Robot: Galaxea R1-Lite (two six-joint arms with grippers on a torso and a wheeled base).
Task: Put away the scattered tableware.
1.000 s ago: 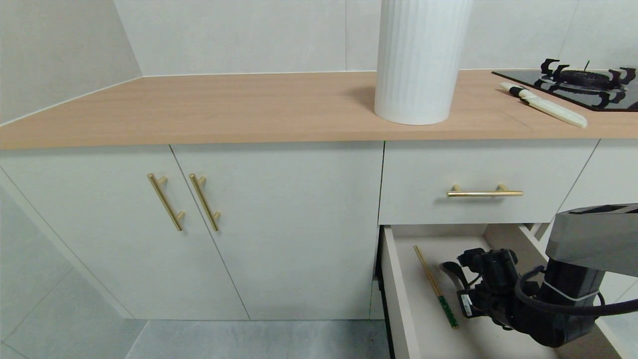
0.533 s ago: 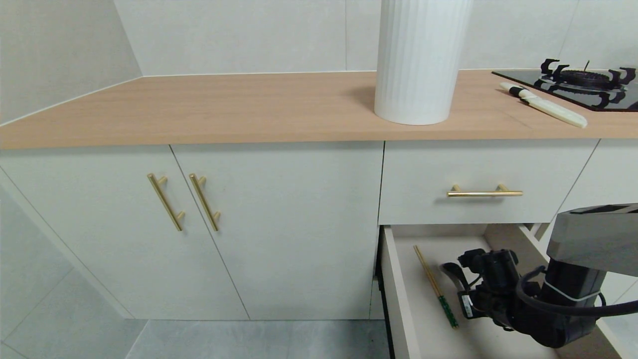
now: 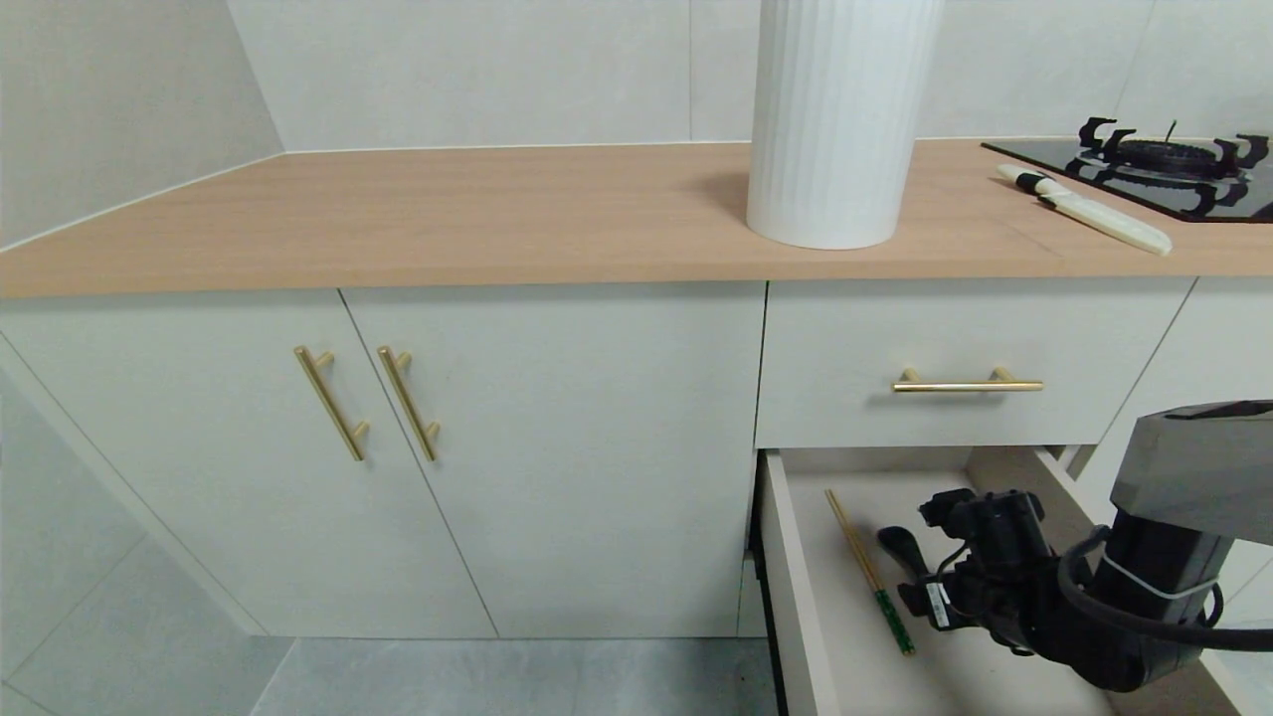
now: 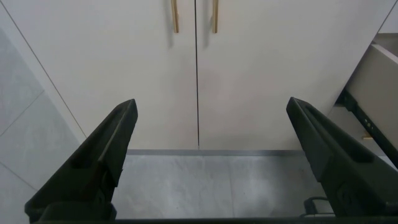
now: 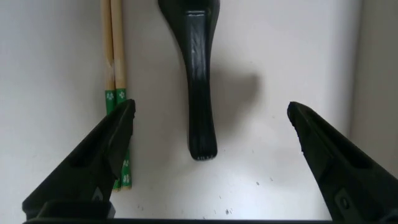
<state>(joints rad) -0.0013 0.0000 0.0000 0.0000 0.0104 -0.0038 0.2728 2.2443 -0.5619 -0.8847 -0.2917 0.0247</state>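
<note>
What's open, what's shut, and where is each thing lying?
Lower drawer: pulled open.
Upper drawer: shut.
Cupboard doors: shut.
Chopsticks: lying flat in the lower drawer.
Black spoon: lying flat beside them, not held.
Knife: lying on the countertop.
Right claw: open, over the black spoon.
Left claw: open, empty.

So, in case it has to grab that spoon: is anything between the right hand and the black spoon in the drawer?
Nothing visible. The right hand hangs open over the spoon, which lies flat on the bare floor of the drawer. The chopsticks lie beside the spoon, apart from it, not across it.
</note>
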